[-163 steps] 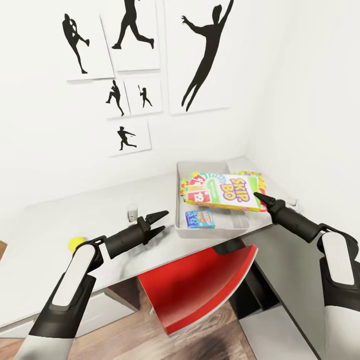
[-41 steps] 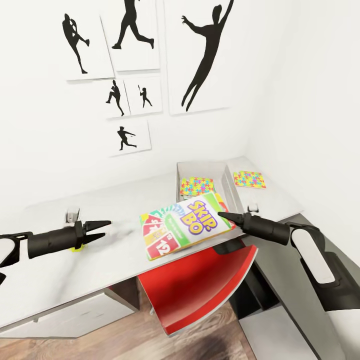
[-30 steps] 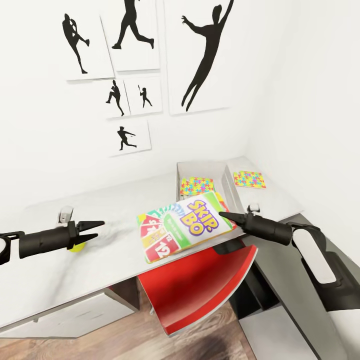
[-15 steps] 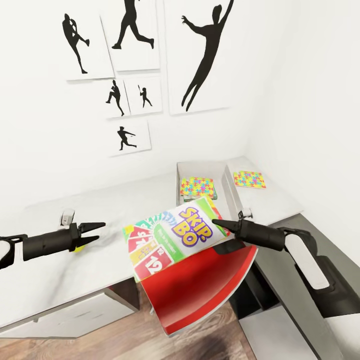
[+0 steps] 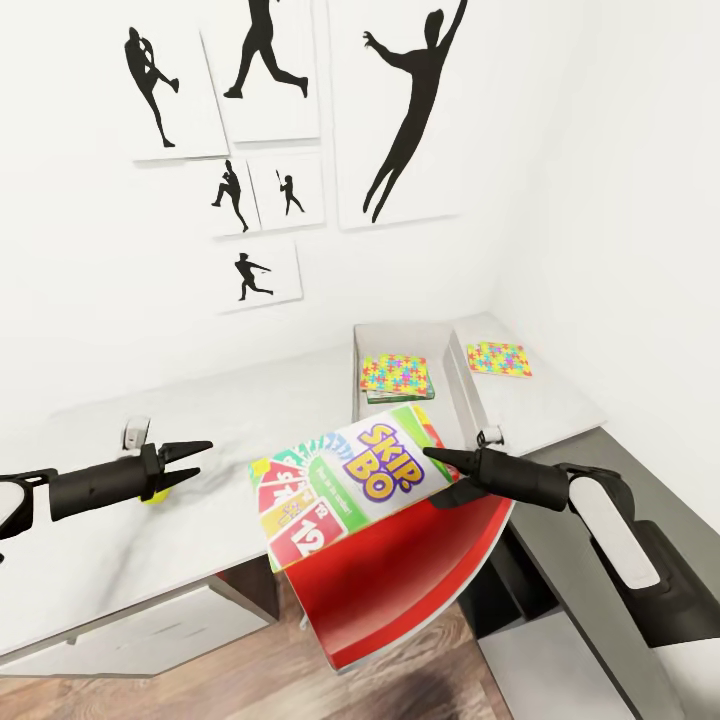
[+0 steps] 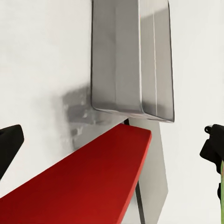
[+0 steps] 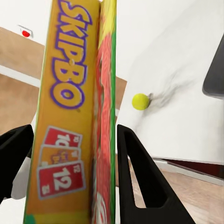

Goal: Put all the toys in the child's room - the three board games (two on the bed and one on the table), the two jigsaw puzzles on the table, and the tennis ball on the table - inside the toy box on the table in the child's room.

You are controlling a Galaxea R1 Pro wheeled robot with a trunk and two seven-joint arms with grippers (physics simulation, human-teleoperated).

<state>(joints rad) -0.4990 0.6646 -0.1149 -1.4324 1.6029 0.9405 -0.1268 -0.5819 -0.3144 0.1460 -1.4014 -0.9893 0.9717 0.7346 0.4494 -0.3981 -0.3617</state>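
Yellow-green-red Skip-Bo game box (image 5: 345,483) hangs clamped in the right gripper (image 5: 432,455) over the desk (image 5: 200,520) edge; next, carry it to the light grey toy box (image 5: 400,340); left gripper (image 5: 200,455) open, empty.

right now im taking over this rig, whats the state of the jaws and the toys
Right gripper: jaws shut on the yellow-green-red Skip-Bo box, held tilted over the desk's front edge, outside the shallow grey toy box.
Left gripper: open, empty, beside the small yellow-green tennis ball on the light grey desk.
Done: one multicolour puzzle box in the toy box.
Left: second puzzle box on the desk beyond it, Skip-Bo, ball.
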